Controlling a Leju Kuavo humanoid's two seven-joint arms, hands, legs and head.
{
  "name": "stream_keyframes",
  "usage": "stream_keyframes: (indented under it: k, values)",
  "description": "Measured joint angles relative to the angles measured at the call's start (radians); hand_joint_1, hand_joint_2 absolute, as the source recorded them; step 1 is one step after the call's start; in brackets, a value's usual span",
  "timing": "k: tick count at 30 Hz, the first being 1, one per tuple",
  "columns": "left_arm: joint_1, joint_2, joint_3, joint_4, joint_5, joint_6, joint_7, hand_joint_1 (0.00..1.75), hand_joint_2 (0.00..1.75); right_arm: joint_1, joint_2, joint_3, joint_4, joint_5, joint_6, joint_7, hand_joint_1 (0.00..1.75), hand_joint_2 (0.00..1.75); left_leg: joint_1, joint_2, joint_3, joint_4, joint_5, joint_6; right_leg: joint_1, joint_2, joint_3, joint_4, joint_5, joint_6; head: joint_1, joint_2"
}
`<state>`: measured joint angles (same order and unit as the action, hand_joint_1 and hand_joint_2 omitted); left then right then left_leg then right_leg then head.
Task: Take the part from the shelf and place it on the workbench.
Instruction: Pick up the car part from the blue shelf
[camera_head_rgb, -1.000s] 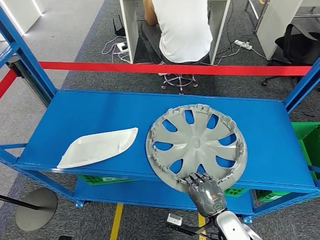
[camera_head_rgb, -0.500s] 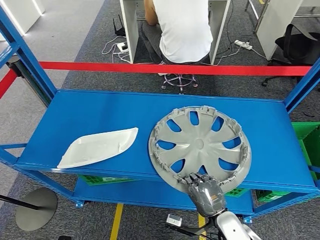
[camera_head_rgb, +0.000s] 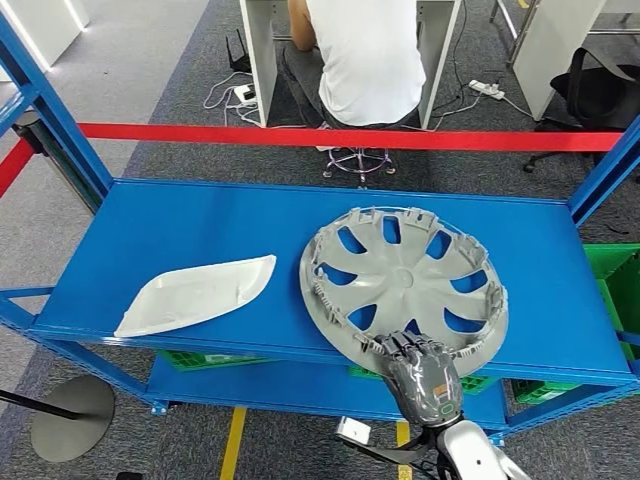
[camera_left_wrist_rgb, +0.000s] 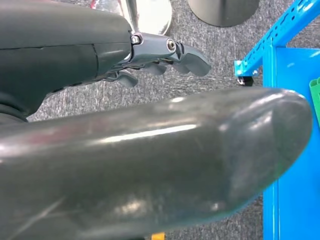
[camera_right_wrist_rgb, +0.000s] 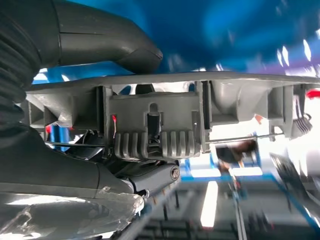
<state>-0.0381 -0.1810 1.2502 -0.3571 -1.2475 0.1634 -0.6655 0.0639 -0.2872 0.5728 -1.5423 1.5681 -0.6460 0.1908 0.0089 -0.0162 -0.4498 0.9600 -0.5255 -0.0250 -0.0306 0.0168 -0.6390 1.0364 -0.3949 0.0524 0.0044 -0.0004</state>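
Note:
A grey wheel cover lies inner side up on the blue shelf, right of centre, and overhangs the shelf's front edge. My right hand grips its near rim from the front, fingers over the edge. In the right wrist view the clip-lined rim sits between the thumb and the fingers beneath it. My left hand hangs beside the shelf's blue frame over the grey carpet, fingers loosely curled and holding nothing.
A white curved panel lies on the shelf's left half. Red tape runs behind the shelf; a seated person is beyond it. Green crates sit at the right and under the shelf. A round stand base rests on the floor, lower left.
The wheel cover has slid right and away from me in my right hand, turning a little. The white panel has not moved.

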Motion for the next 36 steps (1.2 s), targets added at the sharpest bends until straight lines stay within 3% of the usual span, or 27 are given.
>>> stream_keyframes:
  k: [7, 14, 28, 36]
  values:
    - [0.000, 0.000, 0.000, 0.000, 0.002, 0.009, -0.001, 0.00, 0.00, -0.001, -0.005, -0.078, -0.086, 0.000, -0.031, -0.180, 1.75, 1.75, 0.000, 0.000, 0.000, 0.000, 0.000, 0.000, 0.000, 0.000, 0.000, 0.000, 0.000, 0.000, 0.000, 0.000]
    - [0.000, -0.002, 0.000, 0.000, 0.003, 0.009, -0.001, 0.00, 0.00, 0.024, 0.032, -0.166, -0.118, 0.000, -0.032, -0.299, 1.75, 1.75, 0.000, 0.000, 0.000, 0.000, 0.000, 0.000, 0.000, 0.000, 0.000, 0.000, 0.000, 0.000, 0.000, 0.000]
    - [0.000, -0.003, 0.000, 0.000, -0.003, 0.011, 0.000, 0.00, 0.00, 0.044, 0.056, -0.200, -0.117, 0.000, -0.032, -0.309, 1.75, 1.75, 0.000, 0.000, 0.000, 0.000, 0.000, 0.000, 0.000, 0.000, 0.000, 0.000, 0.000, 0.000, 0.000, 0.000]
    - [0.002, -0.004, -0.013, 0.000, -0.057, 0.074, 0.039, 0.00, 0.00, 0.044, 0.056, -0.200, -0.117, 0.000, -0.032, -0.292, 1.75, 1.75, 0.000, 0.000, 0.000, 0.000, 0.000, 0.000, 0.000, 0.000, 0.000, 0.000, 0.000, 0.000, 0.000, 0.000]
